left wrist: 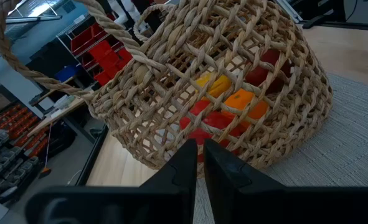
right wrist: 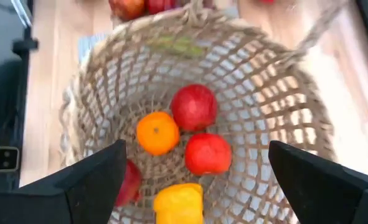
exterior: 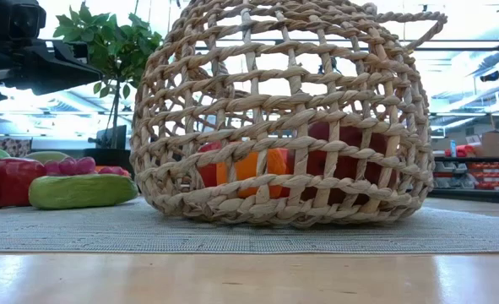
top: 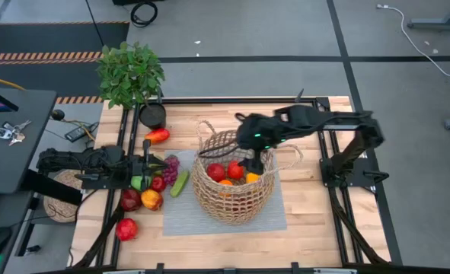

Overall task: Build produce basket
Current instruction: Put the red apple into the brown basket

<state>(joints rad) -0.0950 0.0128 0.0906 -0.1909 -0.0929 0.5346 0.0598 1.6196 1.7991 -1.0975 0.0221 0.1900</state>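
Basket (top: 236,199) in the high view sits on a grey mat (top: 179,217) directly under the right fingers (top: 253,164), which hang spread wide and empty above its mouth. It holds several fruits; the rest of the produce (top: 150,190) lies clustered around the left fingers (top: 150,164), pressed together and empty, so roughly half looks left to load. Low view: the cucumber (exterior: 80,191) lies beside the basket wall, apart from it. Left wrist view: wicker fills the space ahead of those fingers. Right wrist view: two apples (right wrist: 195,107) and an orange (right wrist: 157,132) lie below, with bare weave beside them for more.
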